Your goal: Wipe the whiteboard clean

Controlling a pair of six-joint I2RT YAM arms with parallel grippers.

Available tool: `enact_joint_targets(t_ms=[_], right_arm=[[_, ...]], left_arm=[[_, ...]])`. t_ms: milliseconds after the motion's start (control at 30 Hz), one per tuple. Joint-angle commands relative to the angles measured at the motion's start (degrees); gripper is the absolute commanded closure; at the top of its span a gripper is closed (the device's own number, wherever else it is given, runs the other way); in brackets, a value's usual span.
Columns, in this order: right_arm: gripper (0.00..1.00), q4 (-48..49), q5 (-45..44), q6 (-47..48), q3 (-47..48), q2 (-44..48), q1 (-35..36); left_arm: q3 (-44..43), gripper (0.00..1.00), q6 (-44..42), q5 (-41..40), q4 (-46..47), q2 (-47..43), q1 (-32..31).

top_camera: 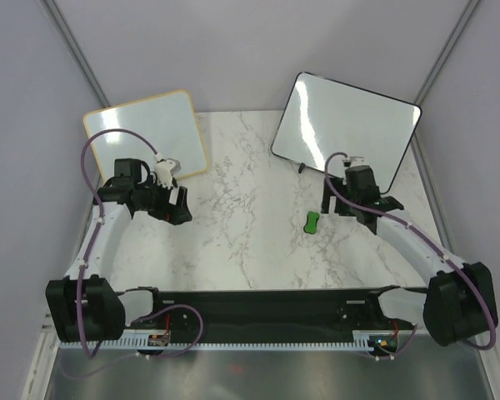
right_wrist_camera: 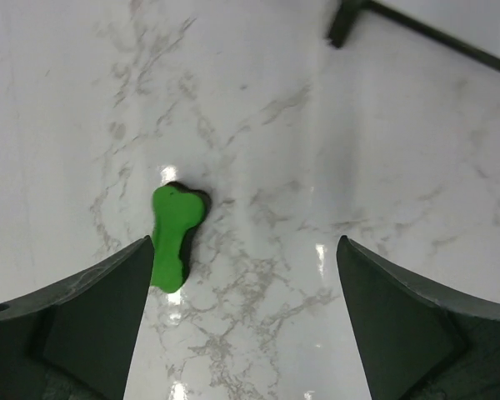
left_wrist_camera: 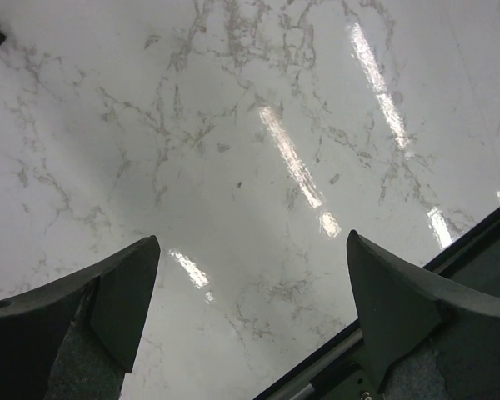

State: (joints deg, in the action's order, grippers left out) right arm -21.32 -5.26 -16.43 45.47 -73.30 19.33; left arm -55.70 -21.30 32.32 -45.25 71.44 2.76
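Top external: whiteboard (top_camera: pixel 346 125) at far-right edge

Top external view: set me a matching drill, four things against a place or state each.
1. whiteboard
2. tan-framed board
3. green eraser
4. right gripper

A. open, holding nothing
B. back left corner
C. lying flat on the table
D. back right corner

Pairs: 1-D, 2-B, 3-C, 4-A
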Motion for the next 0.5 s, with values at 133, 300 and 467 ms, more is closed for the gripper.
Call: enact_joint_targets(t_ms=[133, 300, 467], right_arm=[[0.02, 0.32, -9.50, -7.39, -9.34, 15.72, -17.30], [0.02, 0.93, -20.05, -10.11, -14.43, 24.75, -18.19], [0.02, 6.46, -21.90, -10.82, -20.59, 36.27, -18.19]], left_arm=[[11.55, 0.01, -0.32, -19.28, 7.72, -14.55, 0.05], [20.62, 0.01, 0.65, -29.23, 16.58, -22.82, 0.13], [29.24, 0.01, 0.03, -29.24, 26.35, -33.88, 0.14]])
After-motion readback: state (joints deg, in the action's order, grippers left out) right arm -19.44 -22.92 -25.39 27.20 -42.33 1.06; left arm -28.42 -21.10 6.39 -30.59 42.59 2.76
